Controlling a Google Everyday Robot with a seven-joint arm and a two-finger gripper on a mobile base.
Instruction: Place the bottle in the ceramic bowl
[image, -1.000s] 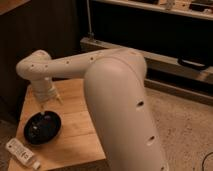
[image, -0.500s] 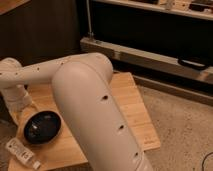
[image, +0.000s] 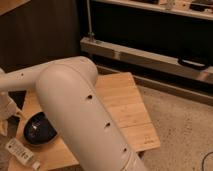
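The white bottle (image: 20, 152) with a dark-print label lies on its side at the front left corner of the wooden table (image: 125, 105). The glossy black ceramic bowl (image: 40, 129) sits just behind and to the right of it, and it holds nothing that I can see. My gripper (image: 7, 114) is at the far left edge of the view, left of the bowl and above the bottle, partly cut off. It holds nothing that I can see. My thick white arm (image: 80, 115) crosses the foreground and hides part of the table.
A dark shelf unit with a metal rail (image: 150, 55) stands behind the table. Speckled floor (image: 185, 125) lies to the right. A dark wall is at the back left.
The arm has swung left. The gripper has moved from behind the bowl to the left edge of the view. Bottle and bowl have not moved.
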